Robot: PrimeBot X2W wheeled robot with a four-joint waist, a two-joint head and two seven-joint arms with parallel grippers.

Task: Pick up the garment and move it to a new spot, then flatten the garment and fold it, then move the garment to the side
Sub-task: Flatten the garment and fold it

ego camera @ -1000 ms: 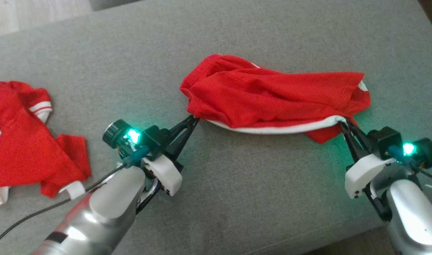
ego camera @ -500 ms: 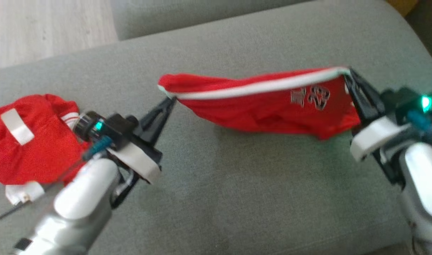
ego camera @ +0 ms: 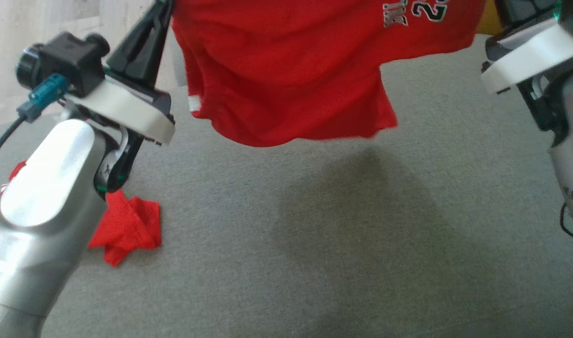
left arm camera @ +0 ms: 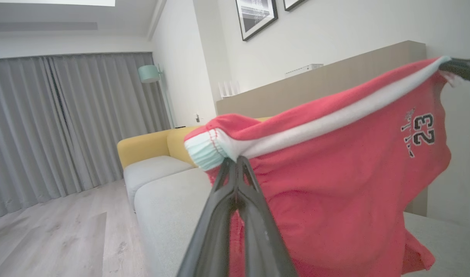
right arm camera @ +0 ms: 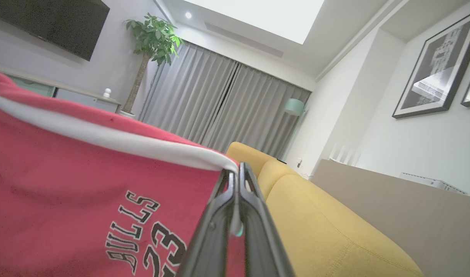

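The garment [ego camera: 286, 70] is a pair of red shorts with a white side stripe and a "BULLS 23" print. It hangs in the air above the grey cushion [ego camera: 314, 244], stretched between both grippers. My left gripper [ego camera: 162, 6] is shut on the side stripe's waist end, and the left wrist view shows its fingers [left arm camera: 235, 165] pinching the white band of the garment [left arm camera: 335, 184]. My right gripper [right arm camera: 235, 175] is shut on the side stripe's other end beside the print on the garment [right arm camera: 84, 181]. In the head view its white mount [ego camera: 525, 51] sits at the upper right, fingertips cut off by the frame.
A second red garment [ego camera: 126, 227] lies crumpled on the cushion at the lower left, partly behind my left forearm [ego camera: 42, 197]. Wooden floor [ego camera: 14, 28] shows beyond the cushion's far left edge. A yellow sofa [right arm camera: 335, 231] stands behind.
Both grippers have risen, lifting the garment off the cushion until it hangs free. The head camera has shifted as well.
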